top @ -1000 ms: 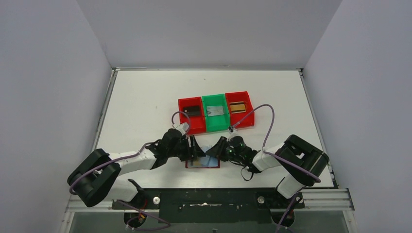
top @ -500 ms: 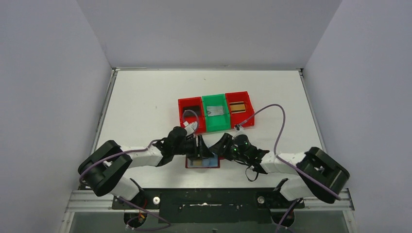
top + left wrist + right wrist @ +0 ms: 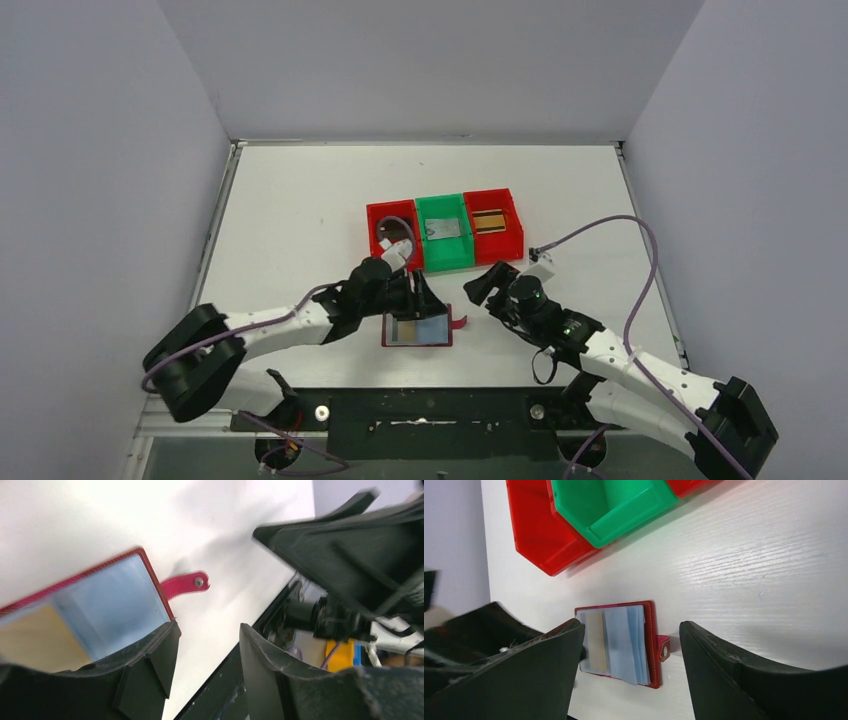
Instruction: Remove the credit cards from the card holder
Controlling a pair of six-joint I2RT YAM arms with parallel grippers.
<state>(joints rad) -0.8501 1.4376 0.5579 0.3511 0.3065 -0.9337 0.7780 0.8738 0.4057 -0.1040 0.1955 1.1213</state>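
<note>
Dark red leather-like card holder (image 3: 418, 330) is laid open just beside the parted, empty left gripper (image 3: 418, 298), nearer than the open right gripper (image 3: 631, 627).

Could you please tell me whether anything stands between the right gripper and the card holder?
Nothing visible does. Only bare table lies between the right gripper and the card holder; the left gripper sits at the holder's far edge, off that path.

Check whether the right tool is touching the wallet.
Apart. The top view shows the right tool off to the right of the wallet, with bare table between them; its fingers stand open.
</note>
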